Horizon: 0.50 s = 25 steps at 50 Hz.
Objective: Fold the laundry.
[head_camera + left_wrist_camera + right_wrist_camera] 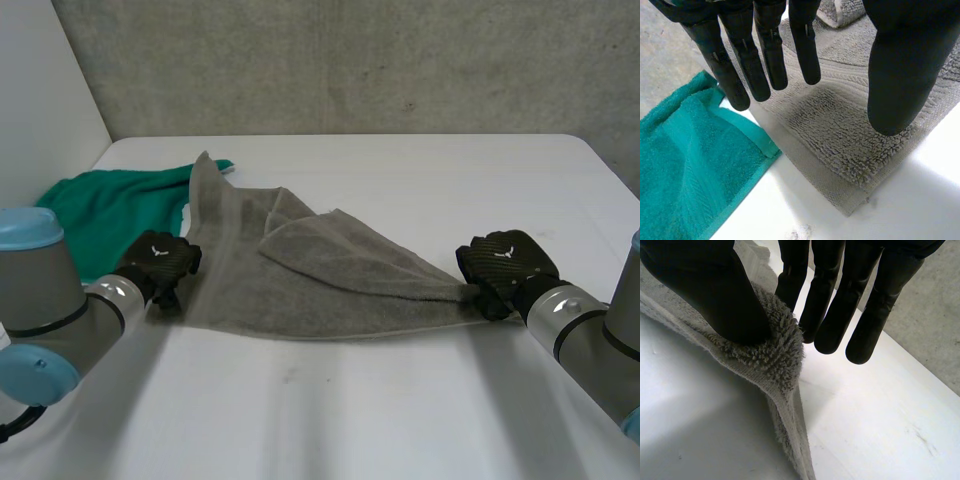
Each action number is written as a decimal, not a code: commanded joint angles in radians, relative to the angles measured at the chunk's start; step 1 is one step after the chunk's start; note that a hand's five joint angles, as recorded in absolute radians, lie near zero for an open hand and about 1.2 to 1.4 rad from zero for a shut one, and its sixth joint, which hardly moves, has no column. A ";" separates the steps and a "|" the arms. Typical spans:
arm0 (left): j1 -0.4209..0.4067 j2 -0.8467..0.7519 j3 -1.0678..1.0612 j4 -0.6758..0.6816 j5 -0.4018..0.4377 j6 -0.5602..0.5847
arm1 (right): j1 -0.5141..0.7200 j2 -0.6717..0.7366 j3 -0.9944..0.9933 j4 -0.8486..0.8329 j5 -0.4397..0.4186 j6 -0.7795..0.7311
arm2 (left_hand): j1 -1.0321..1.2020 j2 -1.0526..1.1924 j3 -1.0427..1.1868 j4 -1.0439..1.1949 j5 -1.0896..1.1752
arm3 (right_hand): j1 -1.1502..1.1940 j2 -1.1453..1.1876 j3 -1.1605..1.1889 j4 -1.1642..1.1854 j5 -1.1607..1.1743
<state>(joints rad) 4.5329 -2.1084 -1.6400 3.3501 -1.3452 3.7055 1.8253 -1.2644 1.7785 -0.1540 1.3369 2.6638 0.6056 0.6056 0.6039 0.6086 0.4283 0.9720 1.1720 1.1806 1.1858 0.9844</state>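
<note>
A rumpled grey towel (330, 285) lies across the middle of the white table (400, 410), one part folded over itself. My left hand (160, 262) is at the towel's left edge. In the left wrist view its fingers (765, 55) are straight and its thumb stands apart above a near corner of the grey towel (840, 130), with nothing held. My right hand (505, 265) is at the towel's right corner. In the right wrist view that corner of the grey towel (772, 357) is pinched between the thumb (715, 285) and the fingers, lifted slightly off the table.
A green towel (110, 215) lies bunched at the back left, beside and partly under the grey one; its hemmed edge (747, 132) shows near my left fingertips. A grey wall stands behind the table, a white wall at the left.
</note>
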 commanded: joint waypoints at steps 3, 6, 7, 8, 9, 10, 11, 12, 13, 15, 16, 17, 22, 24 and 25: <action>-0.003 -0.056 0.034 -0.003 0.000 0.001 | 0.002 0.005 0.002 -0.001 -0.001 -0.002 | 0.101 0.101 0.103 0.098 0.104 | 0.424 0.224 0.216 0.210 0.237; -0.005 -0.067 0.039 -0.003 0.000 0.001 | 0.005 0.008 0.004 -0.001 -0.002 -0.001 | 0.092 0.092 0.094 0.089 0.095 | 0.424 0.224 0.216 0.210 0.237; -0.005 -0.068 0.040 -0.004 0.000 0.001 | 0.005 0.008 0.004 -0.001 -0.002 -0.002 | 0.089 0.089 0.091 0.086 0.092 | 0.424 0.224 0.216 0.210 0.237; -0.005 -0.070 0.043 -0.006 0.000 0.002 | 0.005 0.008 0.004 -0.001 -0.002 -0.002 | 0.089 0.089 0.091 0.086 0.092 | 0.424 0.224 0.216 0.210 0.237; -0.006 -0.070 0.043 -0.006 0.000 0.002 | 0.005 0.010 0.004 -0.001 -0.002 -0.002 | 0.089 0.089 0.091 0.086 0.092 | 0.424 0.224 0.216 0.210 0.237; -0.006 -0.071 0.045 -0.008 0.000 0.001 | 0.005 0.008 0.004 -0.001 -0.002 -0.002 | 0.086 0.086 0.088 0.084 0.089 | 0.424 0.224 0.216 0.210 0.237; -0.006 -0.071 0.045 -0.008 0.000 0.002 | 0.005 0.008 0.004 -0.001 -0.002 -0.002 | 0.086 0.086 0.088 0.083 0.089 | 0.424 0.224 0.216 0.210 0.237; -0.006 -0.073 0.048 -0.011 0.000 0.002 | 0.005 0.008 0.005 -0.002 -0.002 -0.002 | 0.084 0.084 0.085 0.081 0.086 | 0.424 0.224 0.216 0.210 0.237; -0.006 -0.073 0.049 -0.014 0.000 0.001 | 0.005 0.010 0.006 -0.001 -0.002 -0.002 | 0.083 0.083 0.085 0.081 0.086 | 0.424 0.224 0.216 0.210 0.237; -0.008 -0.073 0.051 -0.015 -0.002 0.002 | 0.005 0.011 0.006 -0.002 -0.002 -0.002 | 0.078 0.078 0.079 0.075 0.080 | 0.424 0.224 0.216 0.210 0.237; -0.009 -0.073 0.051 -0.018 -0.002 0.002 | 0.005 0.011 0.006 -0.002 -0.002 -0.002 | 0.060 0.060 0.062 0.057 0.063 | 0.424 0.224 0.216 0.210 0.237; -0.009 -0.071 0.049 -0.020 -0.003 0.001 | 0.005 0.011 0.006 -0.002 -0.002 -0.002 | 0.057 0.057 0.059 0.054 0.060 | 0.424 0.224 0.216 0.210 0.237; -0.008 -0.053 0.037 -0.032 -0.005 0.001 | 0.005 0.013 0.005 -0.002 -0.002 -0.004 | 0.039 0.039 0.041 0.037 0.042 | 0.424 0.224 0.216 0.210 0.237; -0.003 -0.032 0.031 -0.047 -0.003 -0.001 | 0.005 0.013 0.005 -0.002 -0.002 -0.004 | 0.025 0.025 0.027 0.022 0.028 | 0.424 0.224 0.216 0.210 0.237; -0.003 -0.024 0.029 -0.055 -0.005 -0.002 | 0.005 0.013 0.006 -0.002 -0.002 -0.004 | 0.013 0.013 0.015 0.010 0.016 | 0.424 0.224 0.216 0.210 0.237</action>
<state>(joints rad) 4.5244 -2.1697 -1.5972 3.3235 -1.3482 3.7062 1.8301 -1.2525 1.7837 -0.1564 1.3345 2.6604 0.5906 0.5852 0.5859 0.5835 0.4106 0.9720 1.1720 1.1806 1.1859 0.9906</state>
